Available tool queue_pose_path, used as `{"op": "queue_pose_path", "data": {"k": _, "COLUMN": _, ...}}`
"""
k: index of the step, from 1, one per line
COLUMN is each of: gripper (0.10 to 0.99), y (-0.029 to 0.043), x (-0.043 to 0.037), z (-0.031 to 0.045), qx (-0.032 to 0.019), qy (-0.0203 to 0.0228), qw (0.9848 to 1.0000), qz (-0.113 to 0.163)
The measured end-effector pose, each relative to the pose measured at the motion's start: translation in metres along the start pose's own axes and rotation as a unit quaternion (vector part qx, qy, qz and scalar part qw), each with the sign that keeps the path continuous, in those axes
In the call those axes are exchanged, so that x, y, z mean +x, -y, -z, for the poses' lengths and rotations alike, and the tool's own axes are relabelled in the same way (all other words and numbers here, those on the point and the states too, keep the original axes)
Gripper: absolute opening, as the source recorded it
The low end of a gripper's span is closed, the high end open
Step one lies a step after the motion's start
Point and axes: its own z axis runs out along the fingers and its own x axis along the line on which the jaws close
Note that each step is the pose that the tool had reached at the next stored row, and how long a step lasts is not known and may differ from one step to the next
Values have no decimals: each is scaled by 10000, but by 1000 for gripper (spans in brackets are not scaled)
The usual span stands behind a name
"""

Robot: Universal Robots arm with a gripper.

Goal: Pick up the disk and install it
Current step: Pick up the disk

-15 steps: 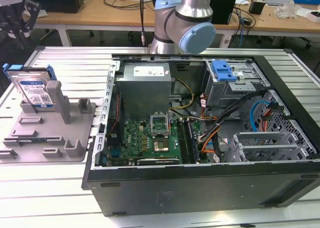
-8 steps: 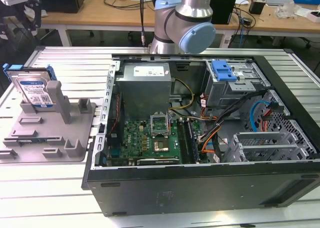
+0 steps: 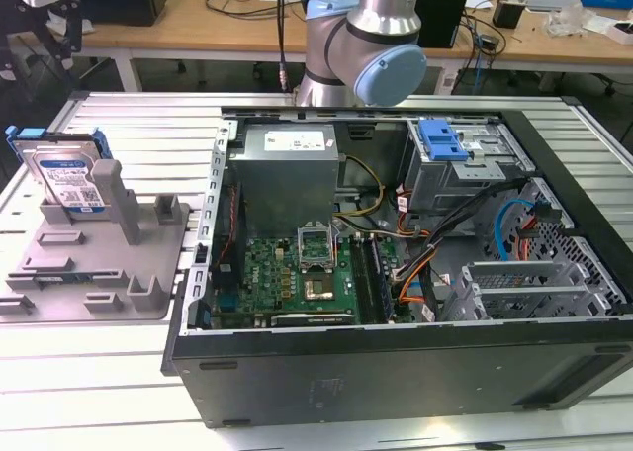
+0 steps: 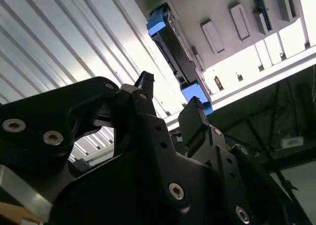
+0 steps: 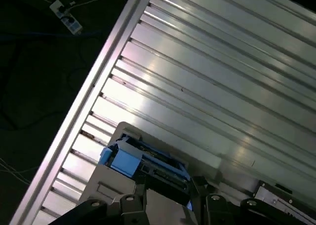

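at the exterior view's left, on the ribbed aluminium surface [image 3: 138, 125]: a flat rectangular silver hard drive with a white-and-blue label in a bright blue plastic carrier [image 3: 67, 174], standing on edge in a grey moulded plastic fixture [image 3: 109, 263] and leaning back against one of its upright posts. not yet picked up, not yet installed. well apart from it, toward the exterior view's right, a black computer case [image 3: 396, 372] lying open on its side, with a green motherboard [image 3: 297, 273], a grey power supply box [image 3: 287, 164] and, in the far corner, a grey metal drive cage [image 3: 475, 174] topped by a blue plastic latch piece [image 3: 441, 139]. behind the case, a silver-and-pale-blue robot arm [image 3: 371, 36]. in the second wrist view, jaws spread wide, gripping nothing and touching nothing; two black fingertips [image 4: 144, 82] well apart, with the hard drive [image 4: 175, 52] seen edge-on beyond the gap, blue carrier showing at both its ends. in the first wrist view, the hard drive [image 5: 148, 158] and the fixture [image 5: 106, 185] near the rim of the surface [image 5: 222, 87], with dark floor [image 5: 39, 77] past that rim.
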Motion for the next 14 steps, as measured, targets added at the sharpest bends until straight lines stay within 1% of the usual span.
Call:
{"op": "queue_pose_path", "data": {"k": 2, "gripper": 482, "y": 0, "x": 0, "z": -1, "qx": -2, "qy": -9, "qw": 9998, "qz": 210}}
{"op": "queue_pose_path", "data": {"k": 4, "gripper": 482, "y": 0, "x": 0, "z": -3, "qx": -4, "qy": -19, "qw": 9991, "qz": 433}}
{"op": "queue_pose_path", "data": {"k": 6, "gripper": 482, "y": 0, "x": 0, "z": -6, "qx": -8, "qy": -34, "qw": 9969, "qz": 783}}
{"op": "queue_pose_path", "data": {"k": 7, "gripper": 482, "y": 1, "x": 0, "z": -7, "qx": -10, "qy": -42, "qw": 9953, "qz": 963}}
{"op": "queue_pose_path", "data": {"k": 9, "gripper": 482, "y": 1, "x": 0, "z": -9, "qx": -12, "qy": -53, "qw": 9927, "qz": 1203}}
{"op": "queue_pose_path", "data": {"k": 10, "gripper": 482, "y": 1, "x": 0, "z": -10, "qx": -14, "qy": -61, "qw": 9904, "qz": 1382}}
{"op": "queue_pose_path", "data": {"k": 12, "gripper": 482, "y": 1, "x": 0, "z": -11, "qx": -16, "qy": -70, "qw": 9874, "qz": 1581}}
{"op": "queue_pose_path", "data": {"k": 14, "gripper": 482, "y": 1, "x": 0, "z": -14, "qx": -19, "qy": -86, "qw": 9808, "qz": 1951}}
